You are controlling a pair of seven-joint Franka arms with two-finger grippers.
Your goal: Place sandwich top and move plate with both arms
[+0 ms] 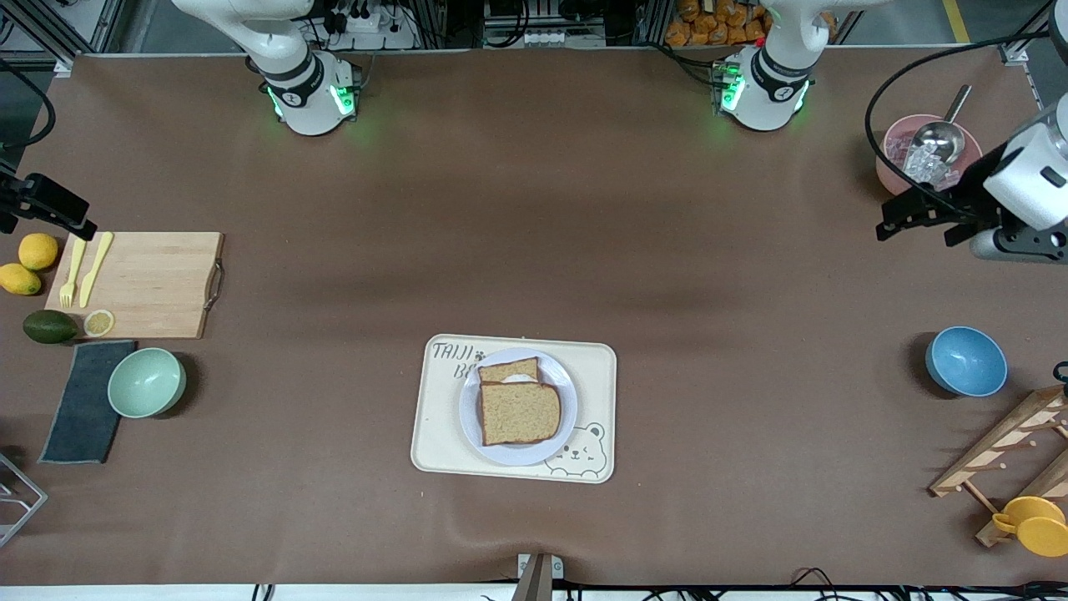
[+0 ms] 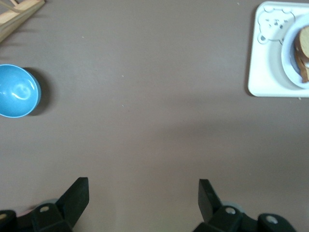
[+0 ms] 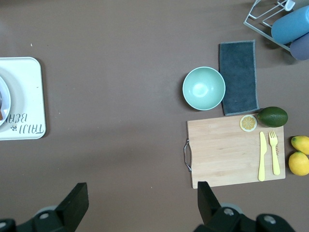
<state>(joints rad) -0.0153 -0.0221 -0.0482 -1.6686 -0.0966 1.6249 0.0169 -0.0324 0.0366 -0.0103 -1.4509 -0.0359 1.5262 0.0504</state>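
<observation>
The sandwich top (image 1: 519, 413), a plain brown bread slice, lies on the pale plate (image 1: 517, 456), partly covering a second slice (image 1: 509, 369) with a bit of egg white showing between them. The plate sits on a cream tray (image 1: 442, 434) with a bear drawing, at the table's middle. The left wrist view shows the tray (image 2: 268, 58), plate (image 2: 289, 63) and bread (image 2: 304, 48) at its edge. My left gripper (image 1: 886, 227) (image 2: 143, 186) is open and empty over bare table near the pink bowl. My right gripper (image 1: 82, 224) (image 3: 140, 191) is open and empty over the table beside the cutting board.
Toward the right arm's end lie a cutting board (image 1: 142, 284) with yellow cutlery, lemons, an avocado, a green bowl (image 1: 147, 381) and a grey cloth (image 1: 83, 401). Toward the left arm's end stand a pink bowl with a scoop (image 1: 918, 154), a blue bowl (image 1: 965, 361) and a wooden rack (image 1: 1010, 451).
</observation>
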